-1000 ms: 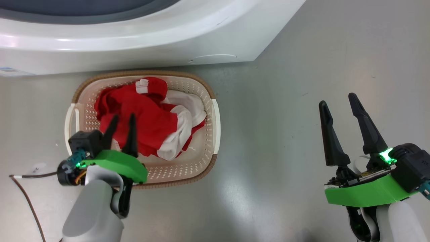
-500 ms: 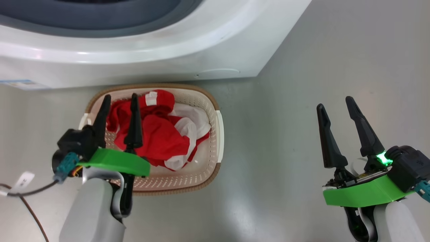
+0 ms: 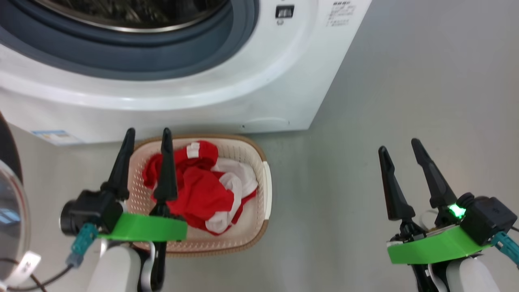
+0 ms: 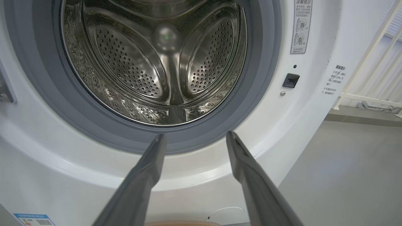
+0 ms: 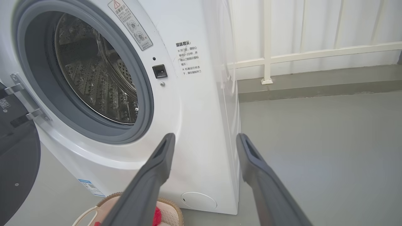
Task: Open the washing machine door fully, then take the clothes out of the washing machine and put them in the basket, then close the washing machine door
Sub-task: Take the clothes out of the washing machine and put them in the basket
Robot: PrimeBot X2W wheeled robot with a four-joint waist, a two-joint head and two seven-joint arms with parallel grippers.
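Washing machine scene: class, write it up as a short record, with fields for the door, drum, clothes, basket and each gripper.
door: open, swung out to the robot's left
drum: bare steel, no clothes seen inside
clothes: red and white, heaped in the basket
basket: on the floor, just in front of the machine
left gripper: open, empty, above the basket's left part
right gripper: open, empty, over bare floor right of the basket
left to do: close the door
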